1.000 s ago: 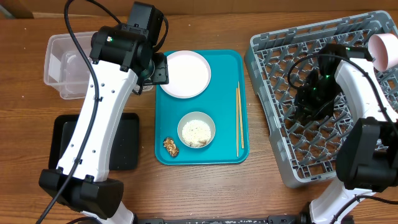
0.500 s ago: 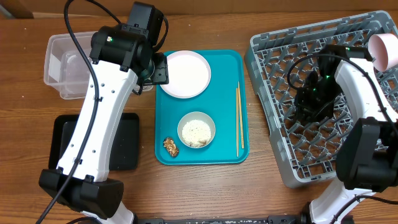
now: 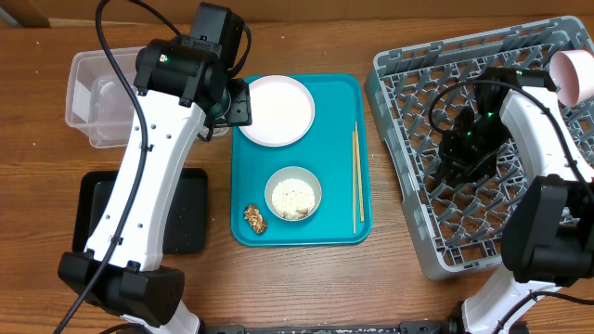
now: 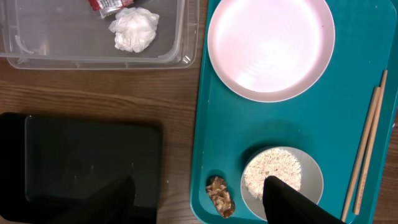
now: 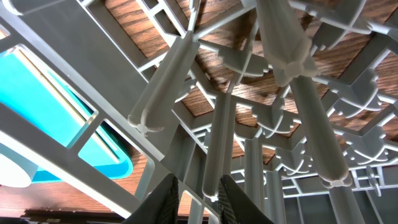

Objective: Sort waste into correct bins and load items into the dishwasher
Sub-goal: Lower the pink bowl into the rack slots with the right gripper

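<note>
My left gripper point(image 3: 238, 103) point(image 4: 199, 202) hangs open and empty above the gap between the clear tub and the teal tray. On the teal tray lie a pale pink plate point(image 4: 270, 46), a bowl of rice point(image 4: 273, 171), a brown lump point(image 4: 219, 194) and chopsticks point(image 4: 367, 155). The clear tub point(image 4: 62, 37) holds a red wrapper point(image 4: 109, 6) and a white tissue point(image 4: 134, 30). My right gripper point(image 3: 459, 153) point(image 5: 199, 199) is down inside the grey dish rack point(image 3: 408, 65), jaws a little apart around a peg point(image 5: 214, 155), holding nothing.
The teal tray point(image 3: 339, 102) sits mid-table between the bins on the left and the rack on the right. A pink-white cup point(image 3: 575, 76) rests at the rack's far right corner. Upright pegs crowd closely round my right gripper.
</note>
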`<state>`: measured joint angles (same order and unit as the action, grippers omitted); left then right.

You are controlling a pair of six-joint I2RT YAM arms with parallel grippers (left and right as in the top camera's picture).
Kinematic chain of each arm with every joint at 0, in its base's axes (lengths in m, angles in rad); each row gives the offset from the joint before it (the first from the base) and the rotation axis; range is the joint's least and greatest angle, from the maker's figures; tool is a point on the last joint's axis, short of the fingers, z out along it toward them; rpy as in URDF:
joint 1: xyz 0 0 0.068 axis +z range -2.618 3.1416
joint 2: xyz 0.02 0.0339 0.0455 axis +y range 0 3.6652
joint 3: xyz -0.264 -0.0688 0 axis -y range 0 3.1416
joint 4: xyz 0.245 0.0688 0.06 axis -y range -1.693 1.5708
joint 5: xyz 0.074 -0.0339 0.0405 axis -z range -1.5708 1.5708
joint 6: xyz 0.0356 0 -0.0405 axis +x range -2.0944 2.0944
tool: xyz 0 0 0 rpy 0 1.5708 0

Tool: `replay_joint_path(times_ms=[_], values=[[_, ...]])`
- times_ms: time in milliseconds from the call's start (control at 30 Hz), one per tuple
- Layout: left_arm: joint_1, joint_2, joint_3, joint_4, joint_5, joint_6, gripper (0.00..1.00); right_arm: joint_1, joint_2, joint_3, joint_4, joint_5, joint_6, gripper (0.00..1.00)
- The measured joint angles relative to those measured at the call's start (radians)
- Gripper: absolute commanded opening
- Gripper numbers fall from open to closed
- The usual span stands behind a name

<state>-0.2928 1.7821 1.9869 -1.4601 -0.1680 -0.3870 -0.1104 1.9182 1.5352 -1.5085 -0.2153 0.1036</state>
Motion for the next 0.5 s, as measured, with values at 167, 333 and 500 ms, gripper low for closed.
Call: replay_joint_path(times_ms=[167,333,500], values=[[0.000,0.000,0.000,0.000,0.000,0.000,0.68,0.000,0.000,0.000,0.000,-0.005,0.000,0.24],[0.000,0.000,0.000,0.000,0.000,0.000,0.68,0.008,0.000,-0.005,0.013,-0.001,0.000,0.25],[0.000,0.000,0.000,-0.001,0.000,0.000,0.68,0.032,0.000,-0.053,0.072,0.023,0.000,0.25]])
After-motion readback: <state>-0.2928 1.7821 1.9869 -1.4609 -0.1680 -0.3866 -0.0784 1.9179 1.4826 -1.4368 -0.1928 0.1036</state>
